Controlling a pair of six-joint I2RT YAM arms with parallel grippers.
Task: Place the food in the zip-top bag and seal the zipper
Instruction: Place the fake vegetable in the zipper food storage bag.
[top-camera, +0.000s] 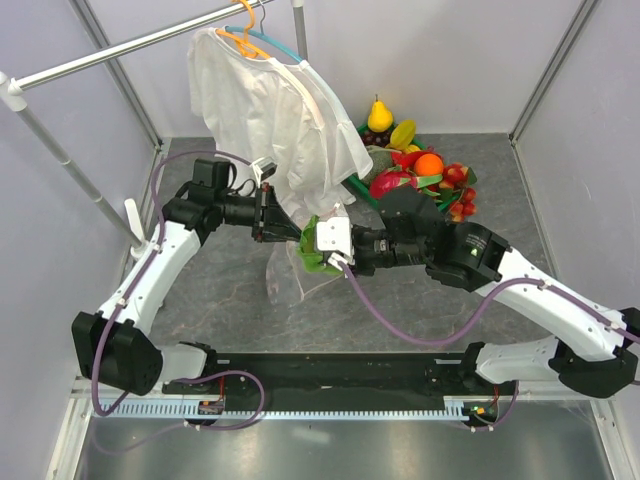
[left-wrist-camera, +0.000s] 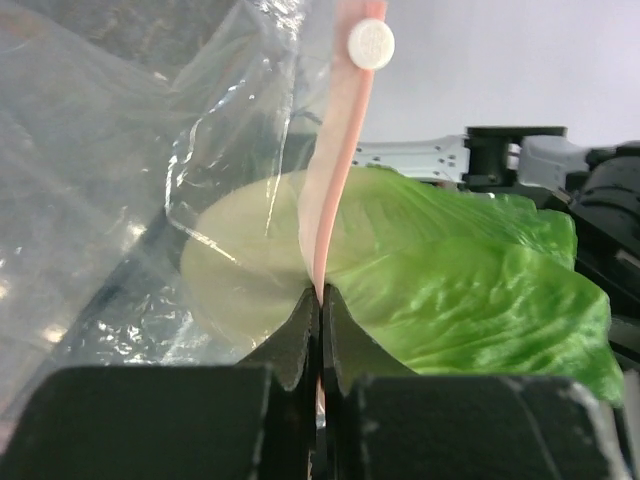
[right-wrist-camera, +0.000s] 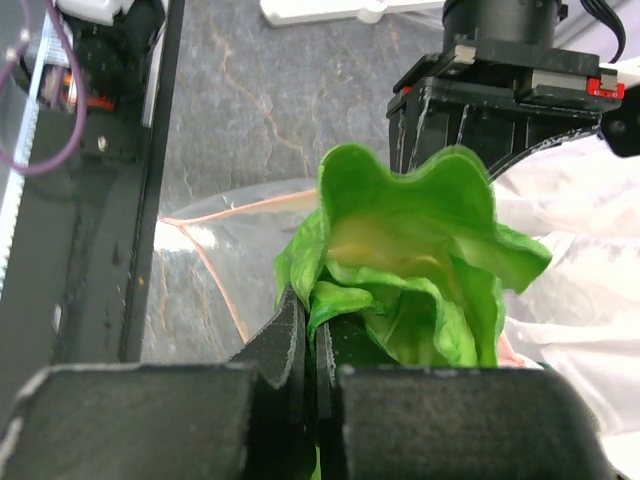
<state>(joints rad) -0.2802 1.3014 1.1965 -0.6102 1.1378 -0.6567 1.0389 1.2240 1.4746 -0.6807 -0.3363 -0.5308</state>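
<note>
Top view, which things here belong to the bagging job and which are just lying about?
Belongs to the job:
lettuce, held in the right gripper
zip-top bag
zipper, pinched by the left gripper

Just lying about:
food pile at the back
white shirt
orange hanger
teal hanger
clothes rail

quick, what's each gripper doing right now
Left gripper: closed on the zipper.
Right gripper: closed, holding the lettuce.

A white short-sleeved shirt hangs from a silver metal rail; beneath it spreads a grey veined stone-look tabletop, behind it pale lilac panel walls.
</note>
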